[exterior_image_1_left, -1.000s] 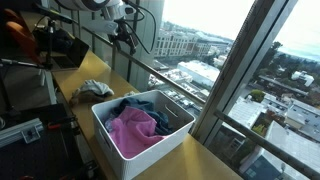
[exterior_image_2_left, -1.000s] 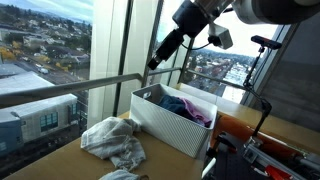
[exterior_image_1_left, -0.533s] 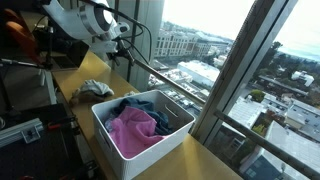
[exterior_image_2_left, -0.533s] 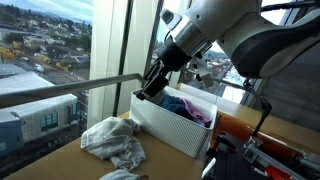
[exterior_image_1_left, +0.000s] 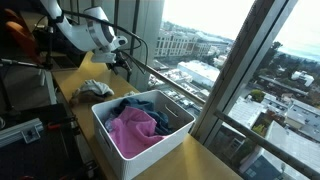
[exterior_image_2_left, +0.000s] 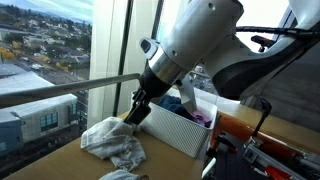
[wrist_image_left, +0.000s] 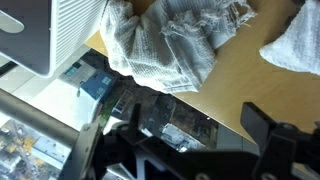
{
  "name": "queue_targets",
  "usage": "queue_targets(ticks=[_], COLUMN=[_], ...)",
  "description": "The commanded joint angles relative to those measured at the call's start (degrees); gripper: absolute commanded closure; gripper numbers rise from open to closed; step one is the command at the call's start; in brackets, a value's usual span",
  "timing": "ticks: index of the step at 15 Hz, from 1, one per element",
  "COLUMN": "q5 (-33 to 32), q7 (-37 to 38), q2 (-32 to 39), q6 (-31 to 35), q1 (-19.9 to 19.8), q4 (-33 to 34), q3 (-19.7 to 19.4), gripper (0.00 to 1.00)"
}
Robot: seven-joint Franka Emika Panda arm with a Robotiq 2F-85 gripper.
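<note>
While my gripper (exterior_image_2_left: pixel 134 116) hangs with its jaws wide apart and holding nothing, the crumpled grey cloth (exterior_image_2_left: pixel 113 140) lies on the table (exterior_image_2_left: pixel 50 162) just below it, beside the white bin (exterior_image_2_left: pixel 172 128), bunched with no clear long axis.

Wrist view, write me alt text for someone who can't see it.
An open, empty gripper hovers above a crumpled grey-white cloth on a wooden table. A white bin stands at upper left beside the cloth, a second pale cloth lies at the right edge, and city buildings show past the table's edge.
</note>
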Motion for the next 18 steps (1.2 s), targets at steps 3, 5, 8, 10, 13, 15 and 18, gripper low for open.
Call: queue_targets(ticks=[3, 5, 8, 10, 13, 15, 18], q5=[0.3, 1.2, 6.2, 12.5, 25.2, 33.1, 40.6], q7=[0.3, -0.4, -3.1, -6.9, -14.5, -18.5, -21.7], q2=[11.0, 14.7, 19.7, 22.6, 25.3, 25.5, 24.3], q6=[-5.4, -7.0, -7.4, -8.7, -12.7, -15.3, -17.4], q1=[0.8, 0.3, 2.2, 1.0, -1.4, -2.6, -4.9], q4=[12.2, 16.0, 20.8, 23.6, 27.1, 28.1, 26.2], q3=[-1.3, -1.3, -4.5, -3.6, -1.4, -1.1, -1.3], gripper=[0.0, 0.0, 0.0, 0.0, 0.0, 0.0, 0.0])
